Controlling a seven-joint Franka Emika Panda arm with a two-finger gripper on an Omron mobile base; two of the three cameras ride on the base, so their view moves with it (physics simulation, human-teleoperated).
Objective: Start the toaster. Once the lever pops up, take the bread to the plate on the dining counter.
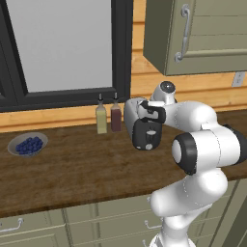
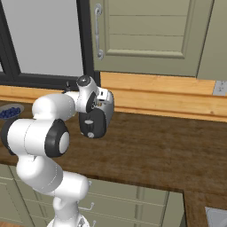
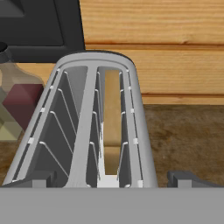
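The silver toaster (image 1: 143,131) with its black end panel (image 2: 91,124) stands on a dark wooden counter (image 1: 72,169) by the wall; I cannot tell whether this is the dining counter. From the hand view I look down into the toaster's (image 3: 83,131) two slots. The bread (image 3: 112,113), a tan slice, stands upright in the right slot. My gripper (image 3: 109,180) is open, its fingertips (image 3: 33,181) spread at either side of the toaster's near end, holding nothing. From the base views the hand (image 1: 147,115) (image 2: 98,103) hovers just over the toaster's top. The plate is out of view.
Two slim bottles (image 1: 101,119) (image 1: 116,117) stand just left of the toaster, close to the hand. A grey bowl of blueberries (image 1: 28,144) sits far left. An upper cabinet (image 1: 198,34) hangs above. The counter's right stretch (image 2: 168,146) is bare wood, and a sink corner (image 2: 217,217) shows at its lower right.
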